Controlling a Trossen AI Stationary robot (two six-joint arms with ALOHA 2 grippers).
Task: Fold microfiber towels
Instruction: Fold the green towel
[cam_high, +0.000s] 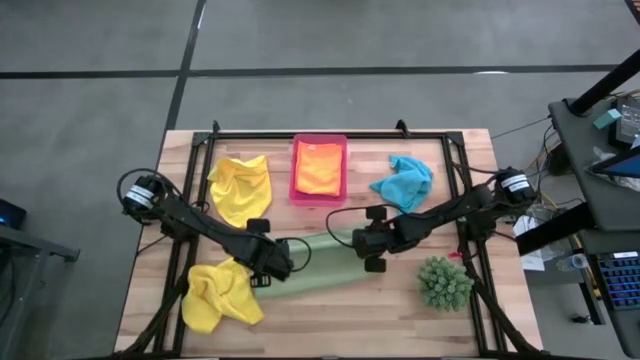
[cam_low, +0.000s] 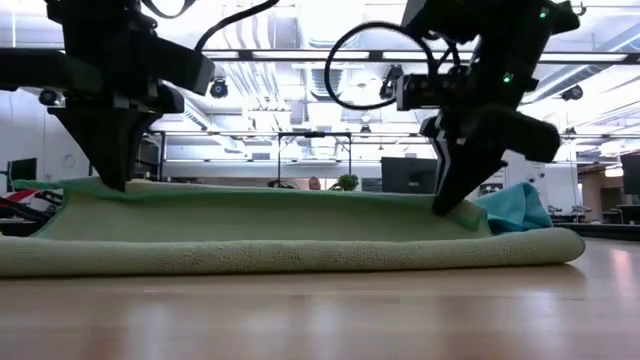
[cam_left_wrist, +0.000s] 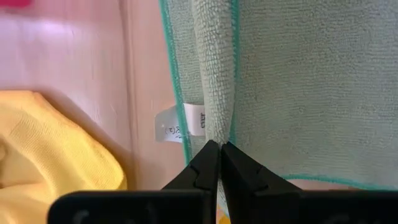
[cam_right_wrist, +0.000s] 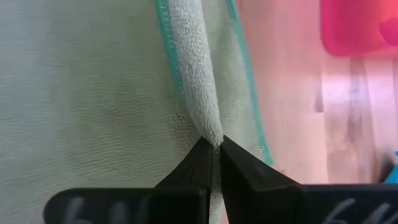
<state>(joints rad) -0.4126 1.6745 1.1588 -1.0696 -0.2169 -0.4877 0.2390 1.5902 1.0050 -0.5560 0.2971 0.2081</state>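
A light green towel (cam_high: 320, 268) lies mid-table, doubled over, its rounded fold (cam_low: 300, 255) toward the near edge. My left gripper (cam_high: 275, 262) is shut on its left end and my right gripper (cam_high: 372, 245) on its right end. One yellow towel (cam_high: 240, 185) lies crumpled at the far left, another (cam_high: 220, 295) at the near left beside my left gripper. An orange towel (cam_high: 319, 168) lies flat in the pink tray (cam_high: 296, 170). A turquoise towel (cam_high: 403, 182) lies bunched at the far right. My left gripper pinches a bunched ridge of the green towel (cam_left_wrist: 211, 127) between its two fingers, at the teal-stitched edge beside the white label (cam_left_wrist: 180, 121). The fingers come steeply from above. The upper layer is held up clear of the layer beneath it (cam_low: 110, 185). My right gripper pinches a raised ridge of the green towel (cam_right_wrist: 208, 127) between its two fingers, close to the teal-stitched edge at the right end. The fingers slant down from above and the right. The towel's upper layer rests on the lower one there (cam_low: 445, 210).
A spiky green plant (cam_high: 444, 283) stands at the near right, close to my right arm. A black frame (cam_high: 330, 133) runs round the wooden table (cam_high: 340, 320). Bare wood shows along the near edge.
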